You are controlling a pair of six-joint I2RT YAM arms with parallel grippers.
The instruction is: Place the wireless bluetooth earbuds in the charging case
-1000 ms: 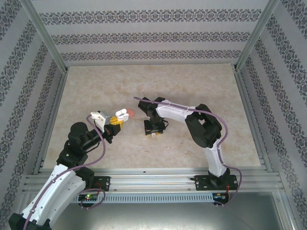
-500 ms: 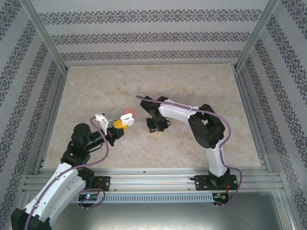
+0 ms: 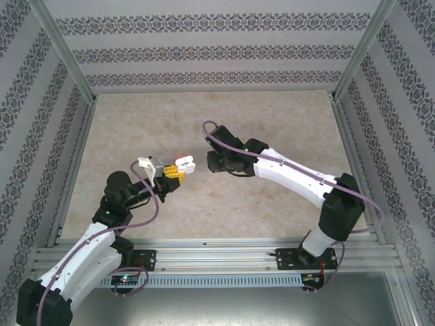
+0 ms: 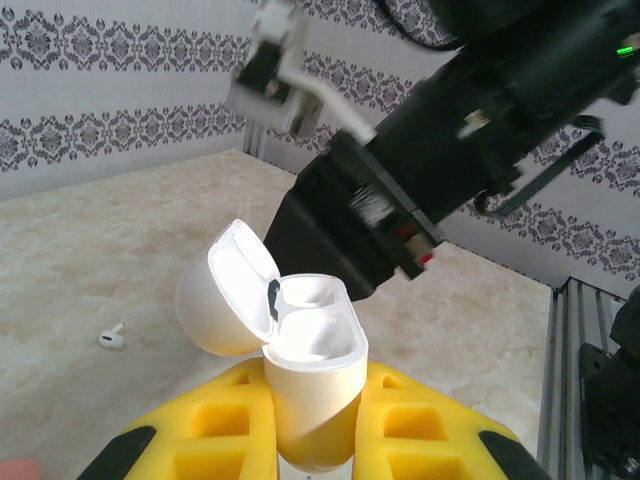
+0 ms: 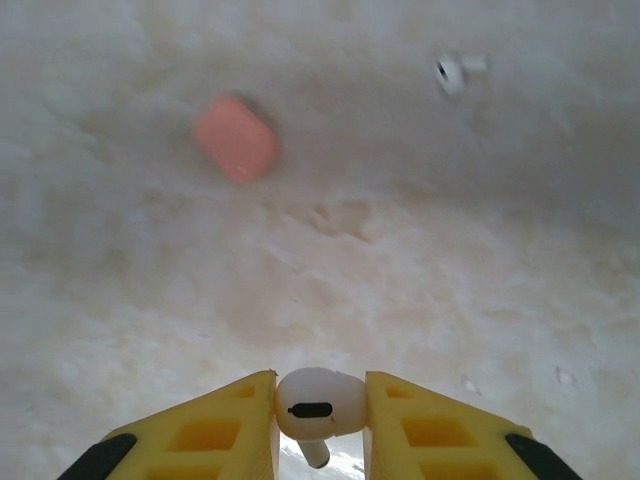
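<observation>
A white charging case (image 4: 305,350) stands upright between the yellow pads of my left gripper (image 4: 310,425), which is shut on its lower body. Its lid (image 4: 225,290) hangs open to the left and both wells show bare. In the top view the left gripper (image 3: 177,174) holds the case (image 3: 185,164) above the table's middle. My right gripper (image 5: 320,410) is shut on one white earbud (image 5: 318,400), stem pointing down. The right gripper (image 3: 211,163) hovers just right of the case. A second white earbud (image 5: 452,72) lies on the table, also seen as a white earbud (image 4: 112,338) left of the case.
A coral-red case (image 5: 236,137), closed, lies on the marble table (image 3: 272,122) below the grippers. The right arm's dark wrist (image 4: 440,150) looms close behind the open case. Patterned walls and metal rails fence the table on three sides.
The right gripper closed on the white earbud, lifted it off the table and its arm's elbow swung out to the right. The left arm carried the open case slightly to the right.
</observation>
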